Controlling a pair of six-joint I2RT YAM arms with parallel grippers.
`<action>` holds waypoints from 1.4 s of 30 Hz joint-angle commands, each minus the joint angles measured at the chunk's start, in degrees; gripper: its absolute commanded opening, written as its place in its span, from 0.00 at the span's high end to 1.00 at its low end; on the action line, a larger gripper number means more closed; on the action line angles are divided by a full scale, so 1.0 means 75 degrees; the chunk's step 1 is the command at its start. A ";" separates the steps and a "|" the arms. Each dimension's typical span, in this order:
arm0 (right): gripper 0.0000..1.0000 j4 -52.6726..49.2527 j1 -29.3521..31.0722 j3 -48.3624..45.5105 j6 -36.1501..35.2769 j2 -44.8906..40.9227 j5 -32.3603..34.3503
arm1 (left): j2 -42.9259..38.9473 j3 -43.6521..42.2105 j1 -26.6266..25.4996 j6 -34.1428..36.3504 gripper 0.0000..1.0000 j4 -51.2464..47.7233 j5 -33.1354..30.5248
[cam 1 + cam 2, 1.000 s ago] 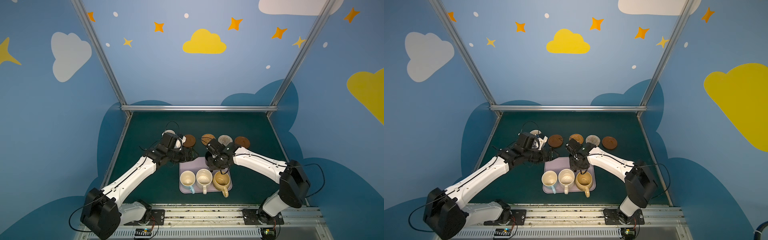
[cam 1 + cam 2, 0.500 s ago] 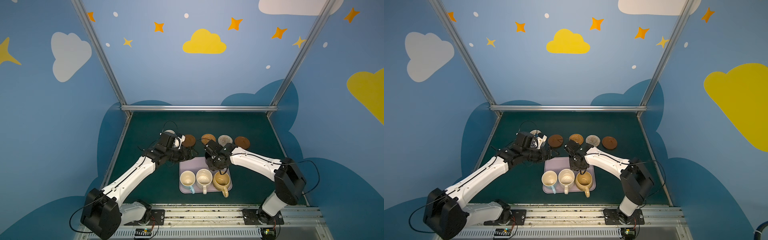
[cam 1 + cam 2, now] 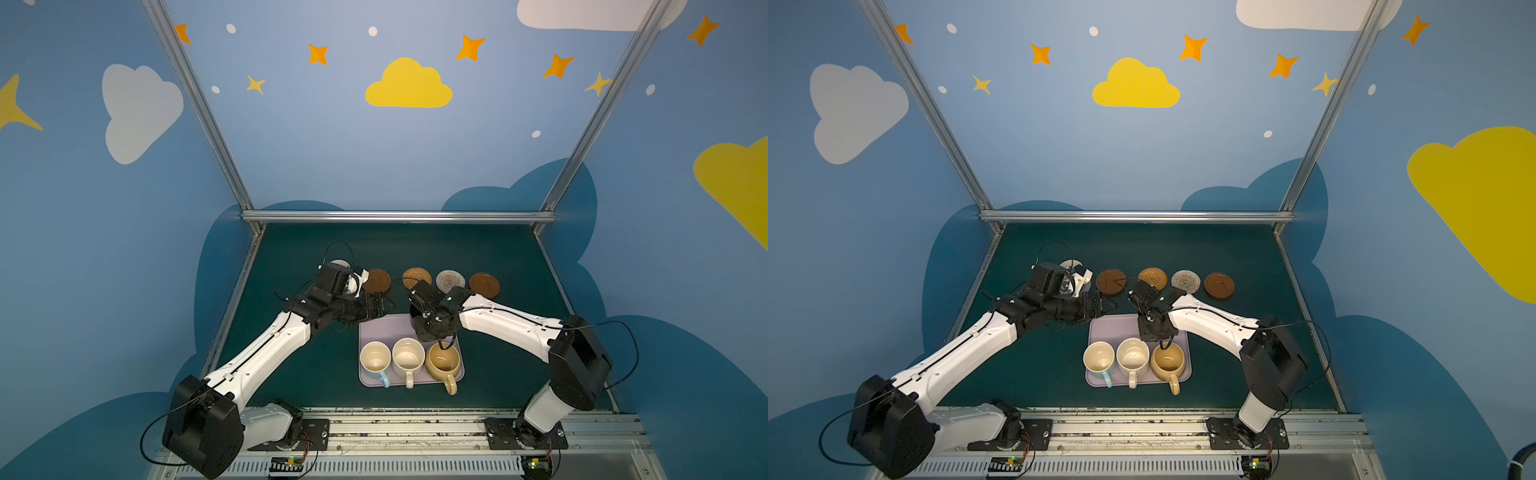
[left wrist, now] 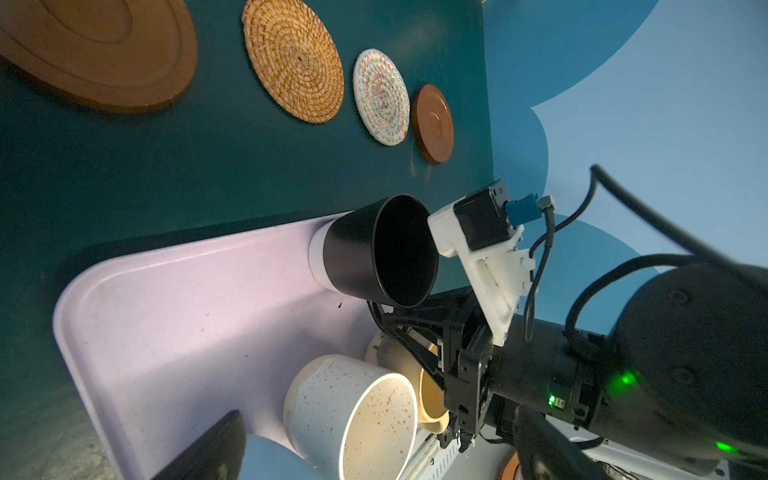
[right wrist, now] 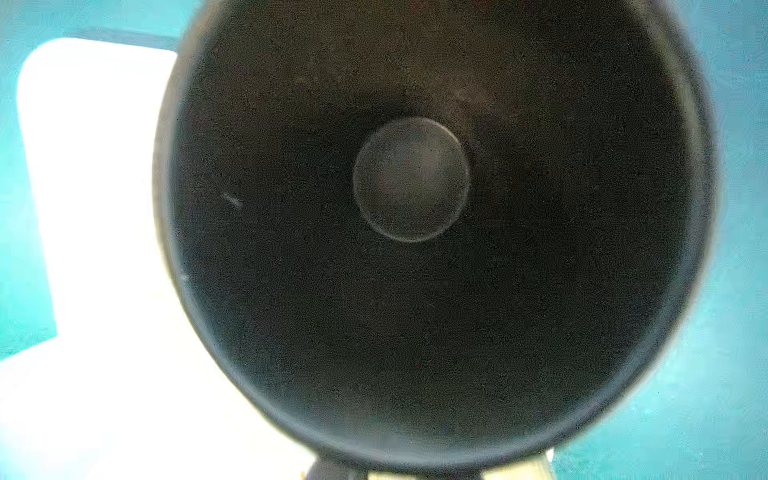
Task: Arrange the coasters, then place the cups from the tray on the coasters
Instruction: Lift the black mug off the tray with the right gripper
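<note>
On the lilac tray (image 3: 382, 328) the light blue cup (image 3: 375, 357), speckled cream cup (image 3: 408, 354) and mustard cup (image 3: 444, 362) stand in the front row. At the tray's back right the black cup (image 4: 365, 253) rests with my right gripper (image 3: 442, 338) shut on its near side; the right wrist view looks straight down into it. Beside the tray's back left corner, my left gripper (image 3: 384, 305) is open and holds nothing. Behind the tray lie a brown coaster (image 3: 377, 280), an orange woven one (image 3: 417, 277), a grey woven one (image 3: 450, 280) and another brown one (image 3: 484, 285).
A pale round thing (image 3: 338, 262) shows at the left end of the coaster row, mostly hidden behind my left wrist. The green mat (image 3: 478, 249) runs to a metal rail (image 3: 395, 216) at the back and blue walls at both sides.
My right gripper has closed on the black cup and its arm has edged slightly left. The left arm has barely moved and stays open.
</note>
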 commanded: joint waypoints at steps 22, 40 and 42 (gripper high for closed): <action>1.00 -0.0604 0.0011 0.1003 -0.0261 -0.0549 0.0609 | -0.0193 -0.0509 0.0489 -0.0631 0.00 0.0979 0.0622; 1.00 -0.1174 0.0069 0.2855 -0.0348 0.0248 0.0405 | -0.0766 -0.0213 0.1056 -0.0712 0.01 0.0992 0.0302; 1.00 -0.1255 0.0058 0.3293 -0.0370 0.0486 0.0384 | -0.0679 -0.0096 0.1196 -0.0735 0.01 0.0968 0.0416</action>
